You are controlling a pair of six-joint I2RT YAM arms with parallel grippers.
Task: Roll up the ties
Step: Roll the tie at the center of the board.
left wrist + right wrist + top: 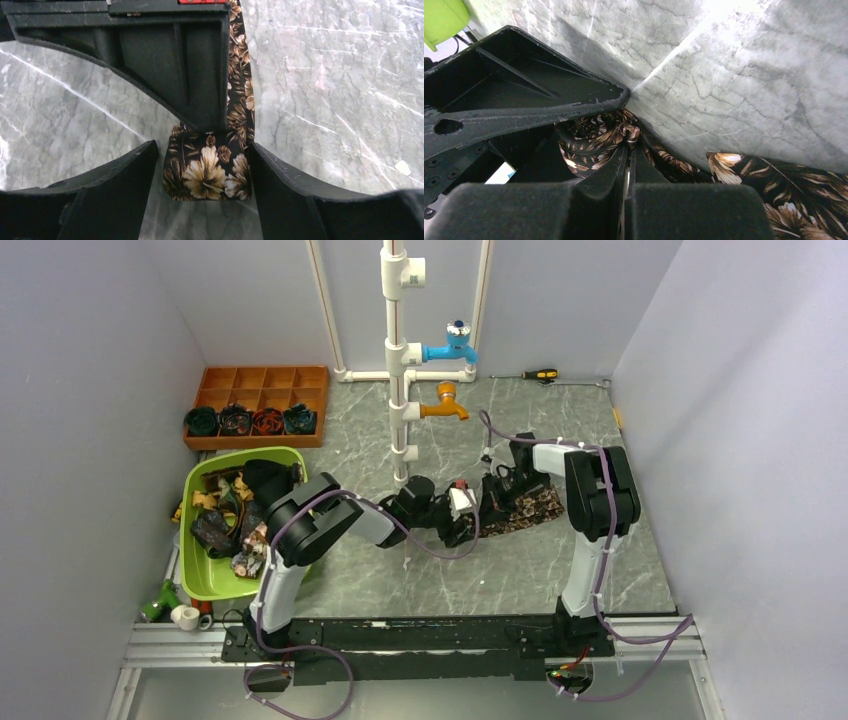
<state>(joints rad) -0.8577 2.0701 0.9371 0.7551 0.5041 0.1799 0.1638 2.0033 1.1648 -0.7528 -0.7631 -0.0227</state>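
A dark tie with tan flowers [528, 506] lies on the marble table in the middle. Its narrow end is wound into a small roll [207, 170]. My left gripper [202, 148] stands open astride that roll; the right finger [280, 185] lies against it, the left finger [125, 180] a little apart. From the other side my right gripper [628, 143] is shut on the tie at the roll [589, 140]. The tie's wide end [804, 200] trails off to the right. In the top view both grippers, left [462, 525] and right [492, 498], meet tip to tip.
A green bin [205, 575] at the left holds loose ties. Behind it a brown compartment tray [262, 380] carries several rolled ties [235, 420]. A white pipe stand [398, 360] with blue and orange taps rises just behind the grippers. A screwdriver [540, 374] lies at the back wall.
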